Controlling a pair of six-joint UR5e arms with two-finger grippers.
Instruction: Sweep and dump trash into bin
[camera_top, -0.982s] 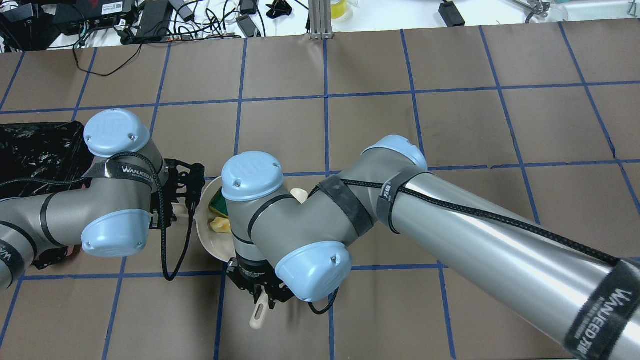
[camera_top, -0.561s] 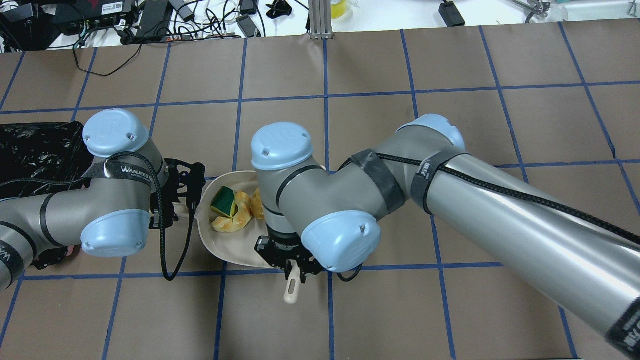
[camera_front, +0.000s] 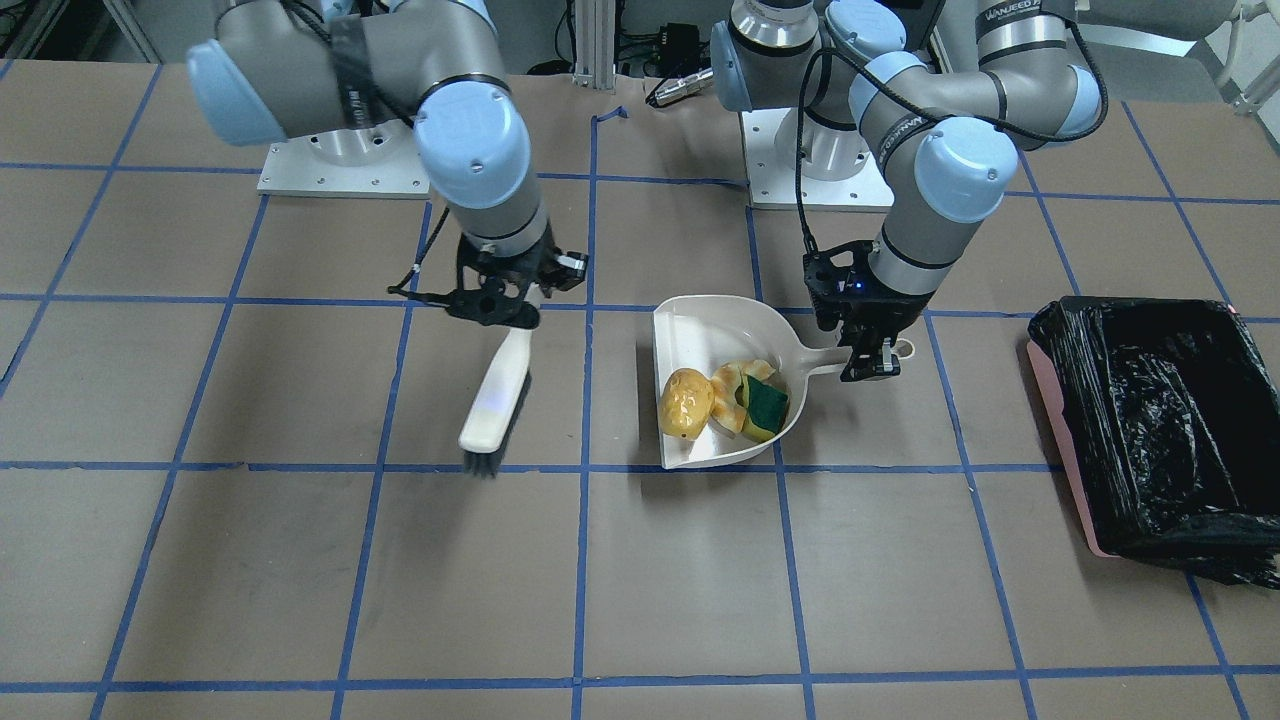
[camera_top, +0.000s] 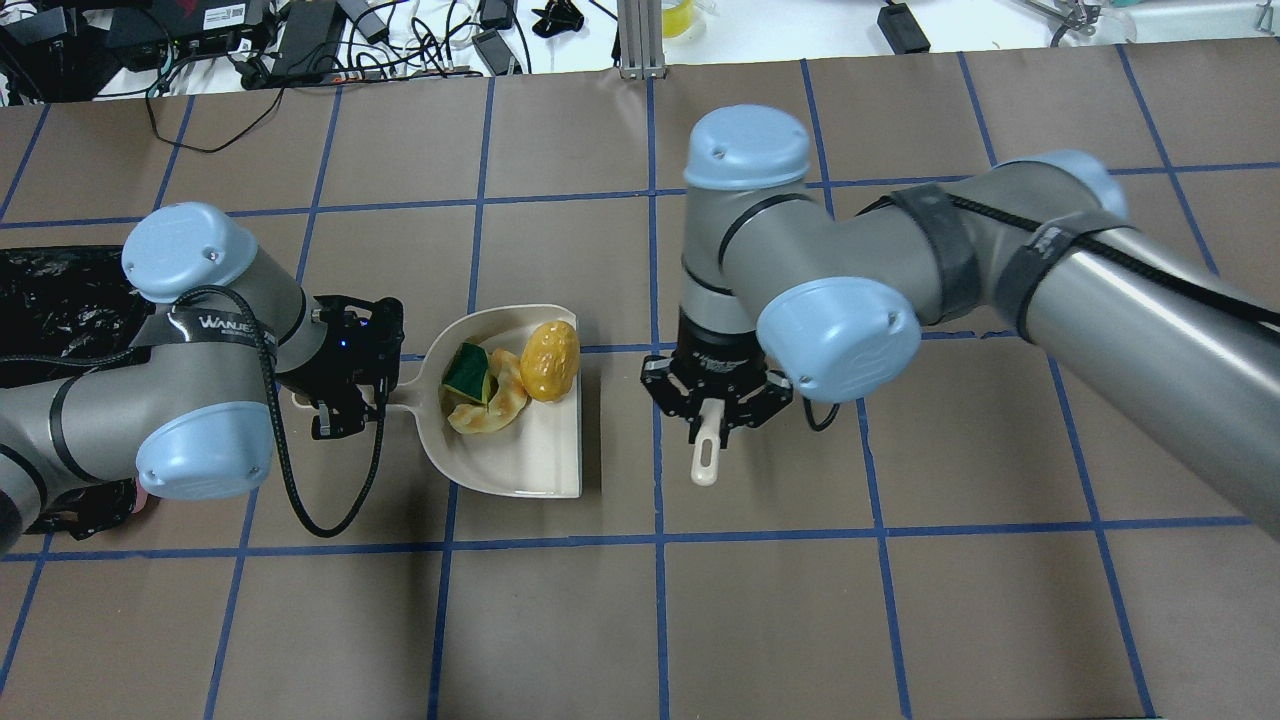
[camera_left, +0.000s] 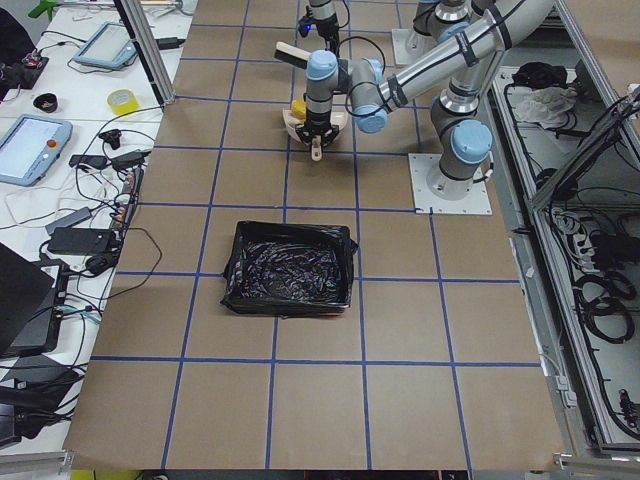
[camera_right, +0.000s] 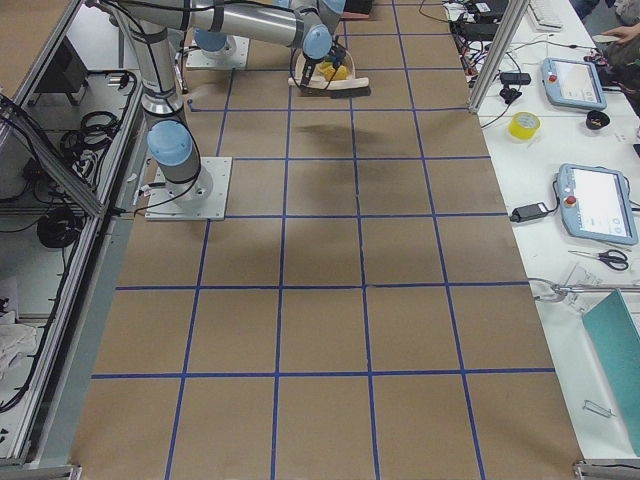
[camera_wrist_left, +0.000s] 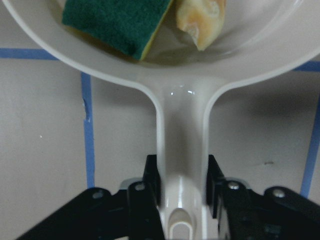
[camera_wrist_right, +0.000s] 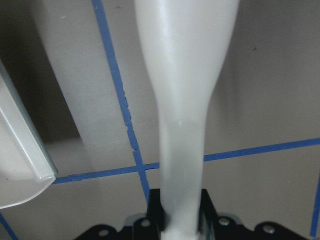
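**Trash (camera_front: 733, 398) all in the dustpan (camera_front: 700, 325), dumping not yet done**

We judged the sweeping half of the job finished. The potato-like lump (camera_front: 686, 402), the curved bread piece (camera_top: 490, 405) and the green-and-yellow sponge (camera_front: 767, 405) lay bunched together inside the off-white dustpan, which was held a little above the counter (camera_front: 640, 580) near its middle. The lump lay nearest the pan's straight open edge.

The left pincer (camera_wrist_left: 182, 192) was clamped on the dustpan's handle, one finger pressed against each side of the stem. The right pincer (camera_wrist_right: 182, 200) was closed round the handle of the brush (camera_front: 495, 405), which pointed bristles-down and stood well apart from the pan's open edge, on the side away from the bin (camera_front: 1150, 420). We could not tell whether the bristles touched the counter.

The bin, lined with a crinkled black bag, stood on the robot's left, well apart from the pan, and we saw nothing inside it. What remained, by our reading, was the whole dump: carrying the pan over the bin and tipping it out. We thought the lump might roll off the open edge if the pan tilted that way.
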